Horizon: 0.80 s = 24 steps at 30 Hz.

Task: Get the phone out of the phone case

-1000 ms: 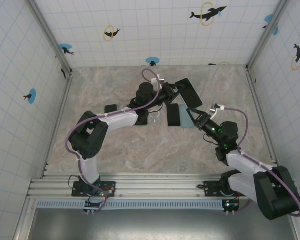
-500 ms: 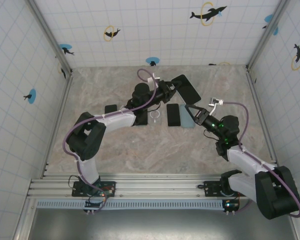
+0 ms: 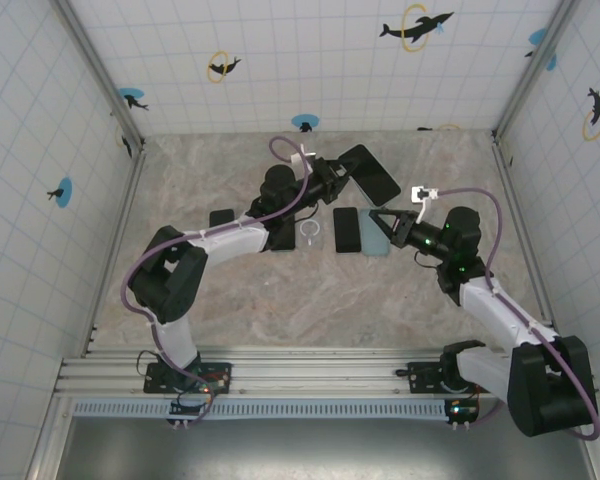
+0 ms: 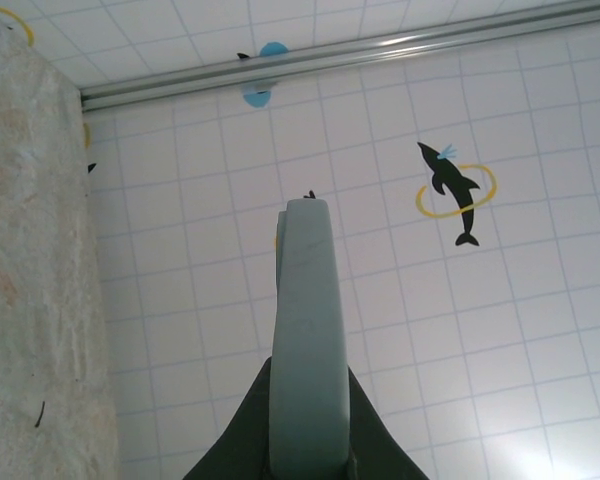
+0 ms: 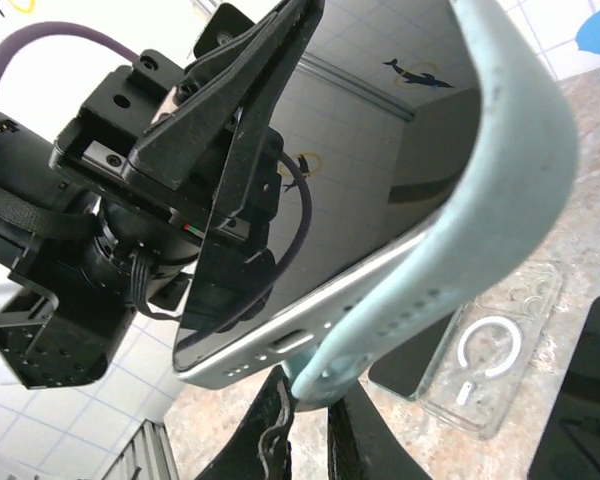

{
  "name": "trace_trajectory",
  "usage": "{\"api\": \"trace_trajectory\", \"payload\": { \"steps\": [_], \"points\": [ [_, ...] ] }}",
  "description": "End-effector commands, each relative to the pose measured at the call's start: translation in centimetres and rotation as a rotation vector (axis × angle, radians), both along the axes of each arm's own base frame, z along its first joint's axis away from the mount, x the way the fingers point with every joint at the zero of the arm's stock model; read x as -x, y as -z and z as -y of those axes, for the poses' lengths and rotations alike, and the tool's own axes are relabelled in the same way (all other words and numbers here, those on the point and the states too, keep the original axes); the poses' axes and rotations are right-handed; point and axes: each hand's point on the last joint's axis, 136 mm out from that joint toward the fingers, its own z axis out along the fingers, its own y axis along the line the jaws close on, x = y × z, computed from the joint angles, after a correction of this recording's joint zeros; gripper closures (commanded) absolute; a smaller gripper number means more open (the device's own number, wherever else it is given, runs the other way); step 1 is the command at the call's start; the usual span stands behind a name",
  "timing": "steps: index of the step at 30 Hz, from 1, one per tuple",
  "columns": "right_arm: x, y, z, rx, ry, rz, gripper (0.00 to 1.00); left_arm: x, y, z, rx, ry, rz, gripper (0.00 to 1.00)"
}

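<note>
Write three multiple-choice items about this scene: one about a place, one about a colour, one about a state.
1. The clear plastic phone case with a white ring lies: A on the marble table; B in a tool; C against the wall.
2. The soft case around the held black phone is: A red; B pale teal; C yellow.
3. The right tool is: A wide open; B shut on the clear case; C shut on the soft case's edge.
1A, it lies flat there; 2B, the rubber looks teal; 3C, it pinches the peeled edge.

Left pincer (image 3: 344, 178) holds the phone (image 3: 373, 174) aloft, right pincer (image 3: 377, 214) beside.
</note>
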Motion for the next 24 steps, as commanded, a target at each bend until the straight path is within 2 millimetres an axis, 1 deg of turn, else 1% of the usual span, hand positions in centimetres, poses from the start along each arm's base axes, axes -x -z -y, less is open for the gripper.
{"api": "trace_trajectory", "payload": {
  "steps": [1,4,6,9,10,14,16,18,21,24],
  "points": [
    [-3.1,0.9,2.9,0.062,0.17,-0.019,0.9,4.7,-6.3,0.5,0.098,0.171,0.128,0.96],
    [-2.9,0.7,2.9,0.066,0.156,-0.01,0.89,4.6,-5.6,0.8,0.049,0.179,0.153,0.96],
    [-2.6,0.6,2.9,0.078,0.139,0.003,0.85,4.4,-4.8,0.8,-0.005,0.188,0.182,0.96],
    [-1.8,0.6,3.2,0.093,0.098,0.024,0.72,4.1,-3.6,0.5,-0.099,0.191,0.255,0.97],
    [-1.5,0.8,3.3,0.121,0.081,0.033,0.68,3.9,-3.3,0.5,-0.151,0.189,0.305,0.97],
    [0.0,3.0,3.6,0.321,-0.01,0.069,0.57,3.6,-2.3,0.0,-0.317,0.195,0.461,0.97],
    [1.3,3.8,3.5,0.358,-0.088,0.065,0.53,4.0,-2.5,-0.3,-0.32,0.231,0.533,0.98],
    [2.1,4.1,3.4,0.387,-0.14,0.086,0.53,4.6,-2.3,-0.4,-0.321,0.287,0.605,0.98],
    [3.5,3.9,2.9,0.431,-0.236,0.152,0.52,5.5,-2.6,-0.6,-0.324,0.374,0.731,0.99],
    [4.5,5.5,2.5,0.559,-0.305,0.21,0.53,6.5,-2.6,-1.2,-0.337,0.413,0.858,0.98]
  ]
}}
